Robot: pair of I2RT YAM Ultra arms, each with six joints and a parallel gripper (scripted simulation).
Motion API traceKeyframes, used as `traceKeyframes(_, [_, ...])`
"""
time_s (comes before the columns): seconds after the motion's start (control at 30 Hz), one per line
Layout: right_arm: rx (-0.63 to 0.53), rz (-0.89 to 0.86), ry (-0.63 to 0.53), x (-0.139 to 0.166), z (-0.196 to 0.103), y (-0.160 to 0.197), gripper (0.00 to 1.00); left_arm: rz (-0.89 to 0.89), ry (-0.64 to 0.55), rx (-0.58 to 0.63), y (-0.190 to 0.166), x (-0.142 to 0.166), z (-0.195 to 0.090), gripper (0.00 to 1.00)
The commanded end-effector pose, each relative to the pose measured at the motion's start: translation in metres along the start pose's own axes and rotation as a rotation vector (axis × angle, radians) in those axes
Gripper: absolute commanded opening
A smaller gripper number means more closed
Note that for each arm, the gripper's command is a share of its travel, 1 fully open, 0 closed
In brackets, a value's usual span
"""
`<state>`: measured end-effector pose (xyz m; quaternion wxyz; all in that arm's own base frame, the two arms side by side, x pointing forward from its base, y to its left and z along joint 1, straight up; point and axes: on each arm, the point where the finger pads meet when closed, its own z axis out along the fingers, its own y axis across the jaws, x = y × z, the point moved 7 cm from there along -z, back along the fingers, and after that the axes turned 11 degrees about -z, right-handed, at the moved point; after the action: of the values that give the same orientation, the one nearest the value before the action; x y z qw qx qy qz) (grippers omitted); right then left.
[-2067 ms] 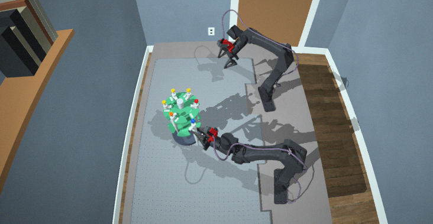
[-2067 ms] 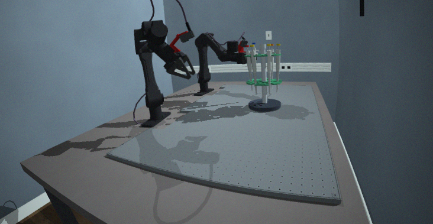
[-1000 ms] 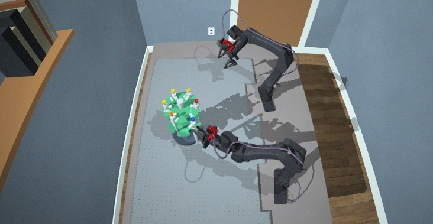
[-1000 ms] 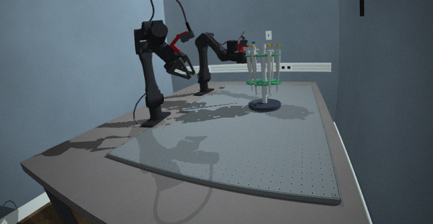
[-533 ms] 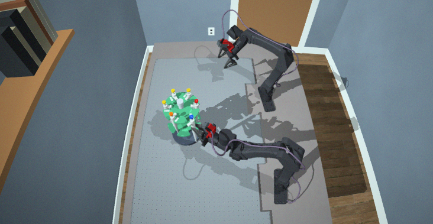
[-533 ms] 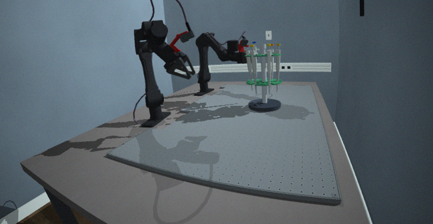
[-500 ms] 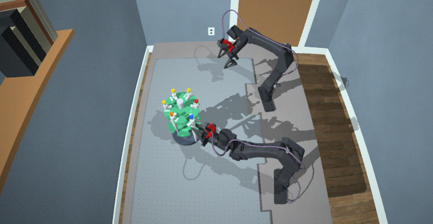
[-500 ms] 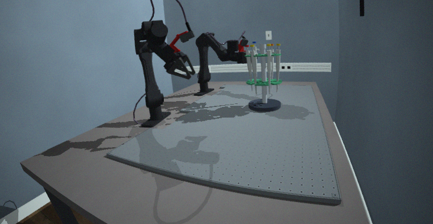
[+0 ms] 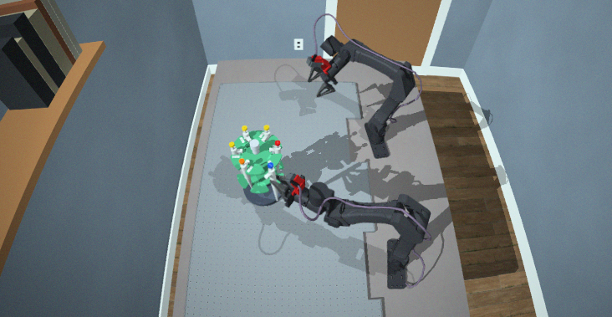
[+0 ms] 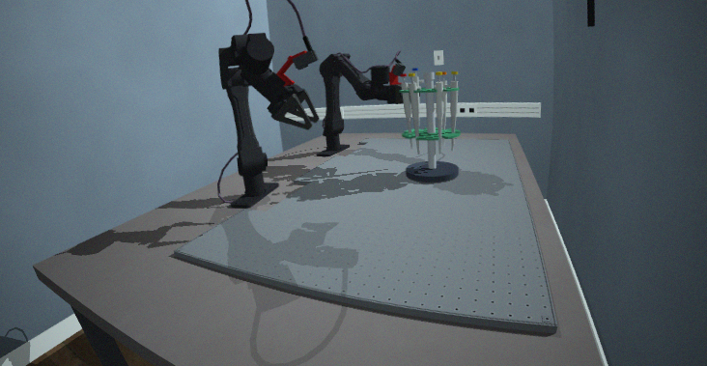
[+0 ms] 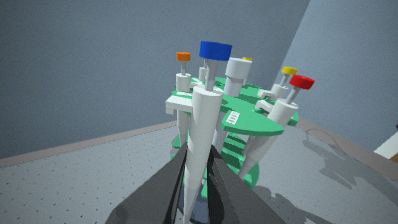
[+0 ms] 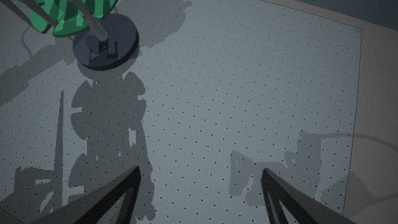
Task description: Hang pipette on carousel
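The left gripper (image 9: 277, 185) (image 10: 401, 98) (image 11: 198, 147) is mostly closed, its fingers clasping the white body of the pipette with the blue button (image 9: 272, 173) (image 10: 414, 69) (image 11: 202, 120). That pipette is roughly upright at the carousel's (image 9: 262, 200) (image 10: 432, 167) (image 11: 255, 120) (image 12: 122, 42) outer edge, on the left arm's side (whether its hook sits behind the rail, I cannot tell). The right gripper (image 9: 313, 88) (image 10: 313, 124) (image 12: 200, 173) hangs well apart from the carousel, fingers spread wide, with nothing between them.
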<state>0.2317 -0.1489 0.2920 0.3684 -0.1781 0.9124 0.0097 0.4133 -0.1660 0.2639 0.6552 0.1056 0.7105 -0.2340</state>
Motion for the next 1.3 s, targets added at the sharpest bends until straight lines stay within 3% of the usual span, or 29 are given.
traceKeyframes(0.0, [0.022,-0.022,-0.034,-0.008,-0.006,-0.005,1.0,0.009,-0.092,0.017,-0.009,-0.033,0.001,0.12])
traceKeyframes(0.77, [0.022,-0.022,-0.034,-0.008,-0.006,-0.005,1.0,0.009,-0.092,0.017,-0.009,-0.033,0.001,0.12])
traceKeyframes(0.9, [0.022,-0.022,-0.034,-0.008,-0.006,-0.005,1.0,0.005,-0.063,0.01,0.001,-0.017,0.008,0.12])
traceKeyframes(1.27, [0.022,-0.022,-0.034,-0.008,-0.006,-0.005,1.0,0.011,-0.098,0.017,-0.003,-0.032,0.002,0.12])
